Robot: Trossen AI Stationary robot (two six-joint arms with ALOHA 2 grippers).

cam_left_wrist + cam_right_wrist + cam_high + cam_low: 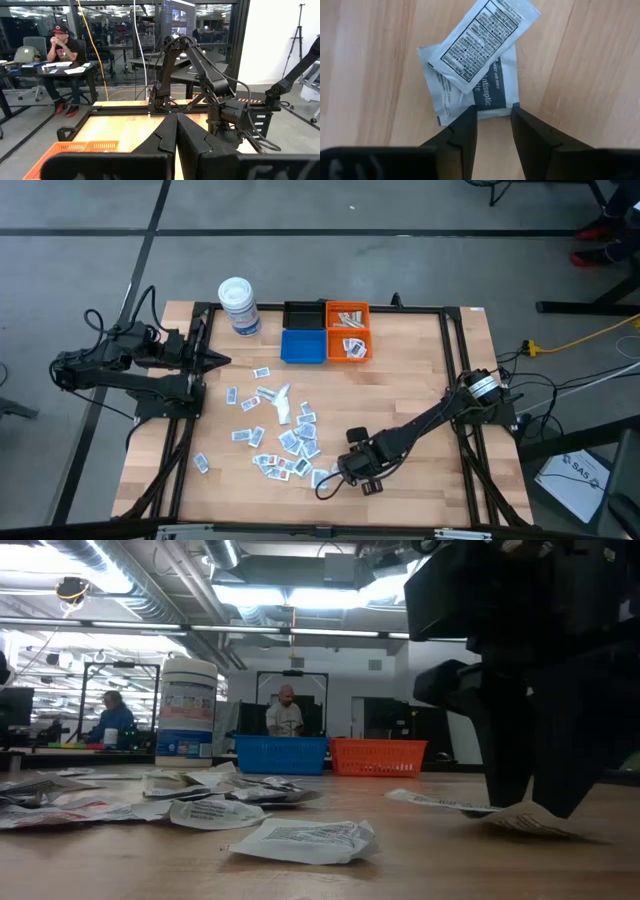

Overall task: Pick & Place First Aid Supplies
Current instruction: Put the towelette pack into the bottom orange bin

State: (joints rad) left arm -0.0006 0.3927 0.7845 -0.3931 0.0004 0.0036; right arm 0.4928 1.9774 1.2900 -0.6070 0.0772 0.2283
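Workshop: your wooden table (pixel 400 380) sits under strip lights, with two people seated at desks in the room beyond it.
Supplies: the first aid sachets (pixel 280 435) lie scattered across the table's near middle; the blue bin (pixel 303 346) and orange bin (pixel 347 332) stand at the far edge, well apart from them.
Right arm: your right gripper (pixel 492 117) is down at the near edge of the scatter, jaws parted and holding nothing, tips straddling the closest edge of the antiseptic sachet (pixel 470 85).
Key relation: that sachet lies directly ahead of the jaws, and a second sachet (pixel 482 35) overlaps it on a diagonal beyond them.
Left arm: your left gripper (pixel 215 360) waits closed and empty at the table's left edge, clearly the farther arm.
Judgement: the right arm is the one placed to grip.
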